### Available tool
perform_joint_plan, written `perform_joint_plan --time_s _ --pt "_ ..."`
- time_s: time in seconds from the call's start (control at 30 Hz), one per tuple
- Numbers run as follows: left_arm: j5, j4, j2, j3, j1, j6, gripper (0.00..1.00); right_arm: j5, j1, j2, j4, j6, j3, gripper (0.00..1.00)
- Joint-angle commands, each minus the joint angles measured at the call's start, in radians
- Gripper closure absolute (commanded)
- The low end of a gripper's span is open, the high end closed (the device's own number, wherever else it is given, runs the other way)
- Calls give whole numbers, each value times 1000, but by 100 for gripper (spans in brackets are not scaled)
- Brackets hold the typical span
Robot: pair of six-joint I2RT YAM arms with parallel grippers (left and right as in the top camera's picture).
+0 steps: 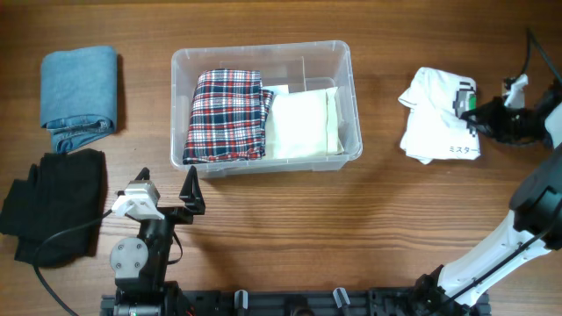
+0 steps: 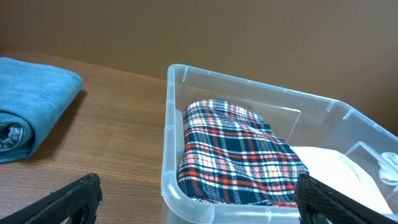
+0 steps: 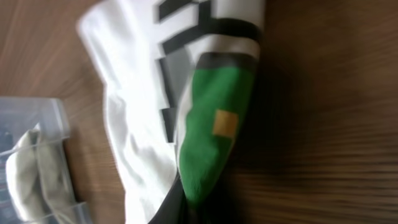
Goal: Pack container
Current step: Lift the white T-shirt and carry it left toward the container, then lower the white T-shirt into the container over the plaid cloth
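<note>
pack job, mid-shift: the clear container (image 1: 263, 48) sits at the bench (image 1: 386, 219) centre, nudged toward 12 o'clock, with a plaid cloth (image 1: 226, 116) folded in its 9 o'clock half and a cream cloth (image 1: 303, 123) in its 3 o'clock half. out at 3 o'clock my right pincer (image 1: 470, 112) is clamped together on the edge of a white shirt (image 1: 435, 118) lying on the wood. my left pincer (image 1: 167, 178) waits at 7 o'clock, jaws wide apart on nothing. folded denim (image 1: 79, 92) lies at 10 o'clock and a black garment (image 1: 57, 206) at 8. i judge the bin light, stiff-walled and slick, so i would hold it by the thick rim. the shirt looks soft and limp, likely to sag and unfold, so a pinch at a folded edge suits it.
</note>
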Motion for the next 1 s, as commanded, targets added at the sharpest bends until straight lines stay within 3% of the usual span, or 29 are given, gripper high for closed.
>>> perform_joint_plan --time_s 0.0,0.5,0.73,0.97 --pt "-6 2 -7 -7 8 -10 0 56 77 -144 -21 1 18 96" --pt "-6 2 -7 -7 8 -10 0 373 421 -526 -75 183 55 96" --pt "-6 2 -7 -7 8 -10 0 377 542 -558 -179 222 266 96" --pt "-6 2 -7 -7 8 -10 0 317 710 -557 -158 353 367 96"
